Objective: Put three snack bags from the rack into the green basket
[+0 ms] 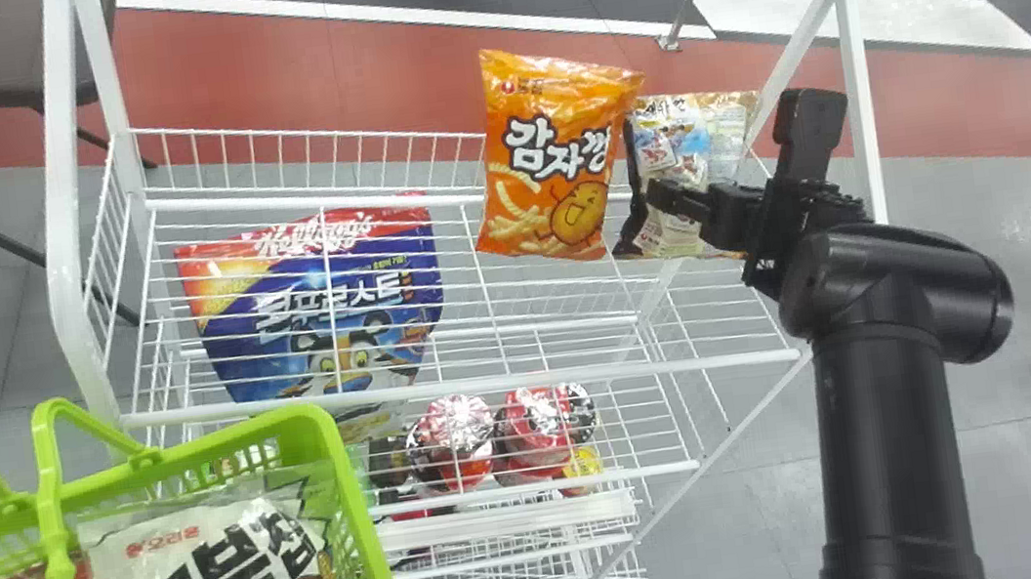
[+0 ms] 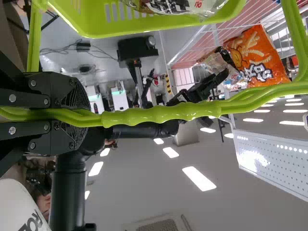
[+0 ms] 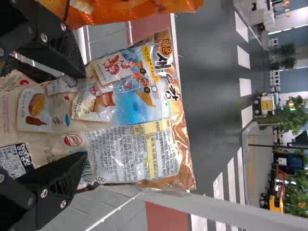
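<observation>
We've got our right claw [image 1: 727, 147] spread wide open at the shrimp snack bag [image 1: 674, 124]. Our left claw [image 2: 72, 115] has the green basket [image 1: 229, 441] by its handles [image 2: 159, 114].

I see a lime-green basket [image 1: 220, 445], a white snack bag [image 1: 165, 559] with jagged black lettering and a green cartoon turtle, a plain white rack [image 1: 478, 387], an orange bag [image 1: 529, 199] with white lettering and a yellow smiling face, a tan bag [image 3: 144, 101] patched sky-blue with red shrimp, and a red-and-blue cereal bag [image 1: 237, 348].
</observation>
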Controlling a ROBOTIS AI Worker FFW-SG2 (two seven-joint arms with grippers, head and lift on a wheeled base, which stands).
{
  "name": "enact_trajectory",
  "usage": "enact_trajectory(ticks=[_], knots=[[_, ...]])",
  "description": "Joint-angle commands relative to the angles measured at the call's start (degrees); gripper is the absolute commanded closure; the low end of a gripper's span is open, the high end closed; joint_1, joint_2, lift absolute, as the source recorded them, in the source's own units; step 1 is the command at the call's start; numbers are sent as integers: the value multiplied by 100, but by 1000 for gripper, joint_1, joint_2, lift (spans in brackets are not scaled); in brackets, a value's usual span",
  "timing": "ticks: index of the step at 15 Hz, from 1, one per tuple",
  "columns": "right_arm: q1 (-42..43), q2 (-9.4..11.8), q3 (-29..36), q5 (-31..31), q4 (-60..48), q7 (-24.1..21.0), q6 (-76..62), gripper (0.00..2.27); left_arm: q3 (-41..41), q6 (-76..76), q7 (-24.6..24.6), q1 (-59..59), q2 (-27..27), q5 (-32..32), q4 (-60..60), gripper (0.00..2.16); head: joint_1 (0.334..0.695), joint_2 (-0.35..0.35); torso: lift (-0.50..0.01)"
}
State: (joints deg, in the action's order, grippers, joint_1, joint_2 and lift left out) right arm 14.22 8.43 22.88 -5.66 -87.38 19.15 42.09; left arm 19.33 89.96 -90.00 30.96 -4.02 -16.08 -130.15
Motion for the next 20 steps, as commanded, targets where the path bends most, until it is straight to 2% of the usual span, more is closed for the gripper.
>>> enact_trajectory(ticks=[1, 2, 5, 6, 11, 13, 16, 18, 19, 20], knots=[[-16, -17, -55, -67, -42, -60, 269, 2081, 18, 7, -57, 33, -2, 0, -2, 2152, 695, -350, 0], [-24, -34, -46, -146, -104, -131, 498, 2253, 18, 7, -57, 41, 7, -9, -2, 2152, 695, -350, 0], [-314, -69, 85, -23, -614, -210, 515, 2253, 9, 7, -57, 41, 7, -9, -11, 2152, 695, -350, 0], [-464, -148, 191, 109, -948, -201, 568, 2253, 9, 7, -57, 50, 7, -9, -11, 2152, 695, -350, 0], [-1633, -377, 446, 1304, -3444, -210, 1324, 2253, -9, 7, -57, 50, 16, -9, -20, 2152, 695, -350, 0], [-2063, -658, 569, 1743, -4674, -210, 2519, 2253, -26, 7, -57, 41, 16, 0, -20, 2152, 695, -350, 0], [-2837, -834, 648, 3176, -5922, -192, 3890, 2253, -53, 7, -57, 33, 24, 0, -20, 2152, 695, -350, 0], [-3276, -848, 428, 3791, -6414, -104, 4189, 2253, -61, 7, -57, 33, 33, 0, -28, 2152, 695, -350, 0], [-3478, -848, 103, 3879, -6564, -52, 4383, 2253, -70, 7, -57, 33, 33, 0, -28, 2148, 695, -344, 0], [-3575, -848, -169, 3949, -6678, -16, 4664, 2253, -70, 7, -57, 41, 33, 0, -28, 2152, 695, -262, 0]])
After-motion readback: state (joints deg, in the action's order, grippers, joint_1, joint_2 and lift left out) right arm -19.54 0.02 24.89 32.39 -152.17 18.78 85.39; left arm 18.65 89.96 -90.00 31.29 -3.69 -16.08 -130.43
